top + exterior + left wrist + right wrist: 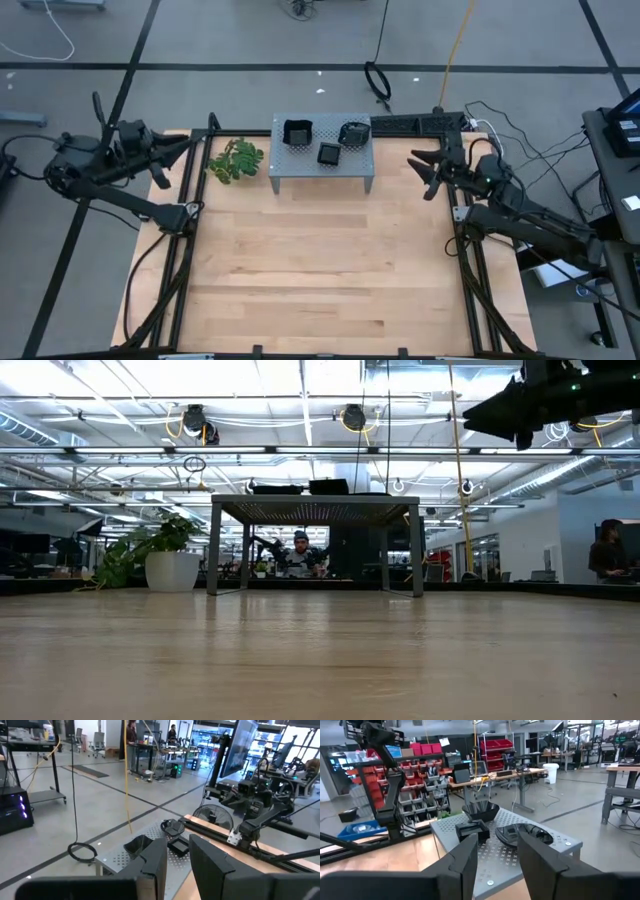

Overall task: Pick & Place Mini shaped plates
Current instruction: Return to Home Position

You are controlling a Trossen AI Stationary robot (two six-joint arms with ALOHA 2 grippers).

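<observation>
Three glossy black mini plates sit on top of the grey perforated stand (320, 170): a rimmed square one (297, 132), a small flat square one (329, 154) and a rounded one (354, 133). My left gripper (190, 148) hovers open off the table's far left corner, pointing toward the stand. In its wrist view, the left gripper (177, 865) faces the plates (178, 846) from a distance. My right gripper (420, 170) hovers open to the right of the stand. The right wrist view shows the right gripper (497, 865) facing the plates (472, 830), also at a distance. Other plates are out of view.
A green leafy plant in a white pot stands on the table just left of the stand. Black frame rails (190, 250) run along the table's left and right sides. Bare wooden tabletop (320, 270) stretches from the stand to the near edge. People sit in the room beyond.
</observation>
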